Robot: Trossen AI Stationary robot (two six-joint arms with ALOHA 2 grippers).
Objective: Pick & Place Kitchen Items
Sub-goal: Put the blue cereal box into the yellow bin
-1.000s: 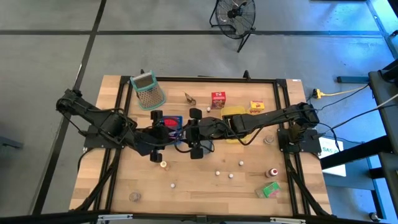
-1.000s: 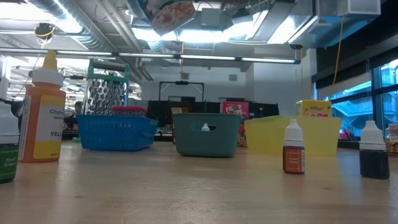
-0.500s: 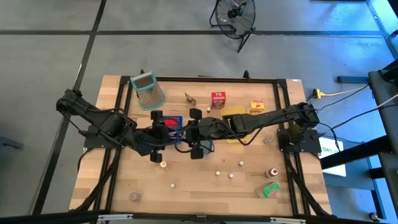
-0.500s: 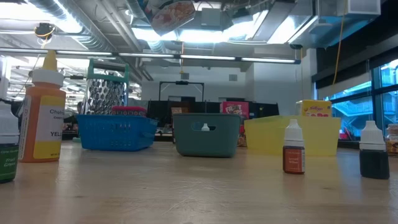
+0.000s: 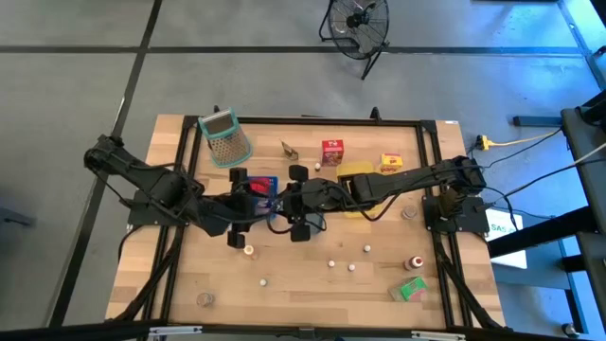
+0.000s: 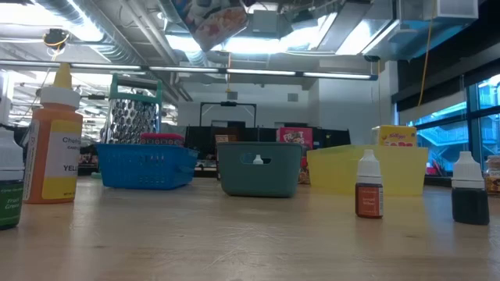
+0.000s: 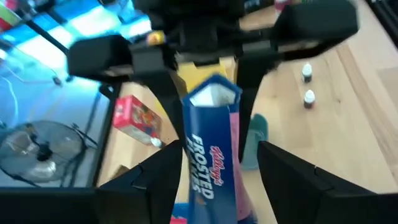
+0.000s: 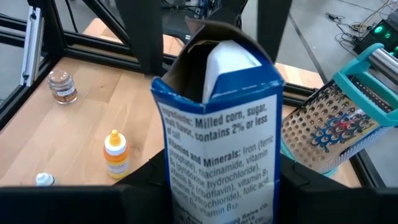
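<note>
A blue cereal carton (image 5: pixel 266 187) with its top flaps open hangs in the air at the table's middle, over the trays; the low view shows it at the top (image 6: pixel 219 19). My right gripper (image 8: pixel 221 186) comes from the right (image 5: pixel 286 199) and is shut on it. My left gripper (image 7: pixel 214 186) comes from the left (image 5: pixel 248 201) and stands open, one finger on each side of the carton's lower part (image 7: pixel 208 180). One left finger (image 7: pixel 165 180) lies close against the carton; whether it touches I cannot tell. My right gripper pinches the carton's lower part (image 8: pixel 186 193) between its two fingers, one on each of two opposite sides. The fingers come from the table's right, slanting a little down. The carton stands roughly upright in the hold, open top up, lifted clear of table and trays.
A green-rimmed grater (image 5: pixel 225 137) lies far left. A red carton (image 5: pixel 331 152), a yellow carton (image 5: pixel 391 163) and a yellow tray (image 5: pixel 355 175) sit behind the arms. Small bottles (image 5: pixel 248 250), white pieces (image 5: pixel 333 262), a red-capped bottle (image 5: pixel 414 262) and a green carton (image 5: pixel 410 289) dot the near half.
In the high view my left gripper's fingers have spread a little wider about the carton. The carton stays where it was, in my right gripper. Neither arm has travelled.
</note>
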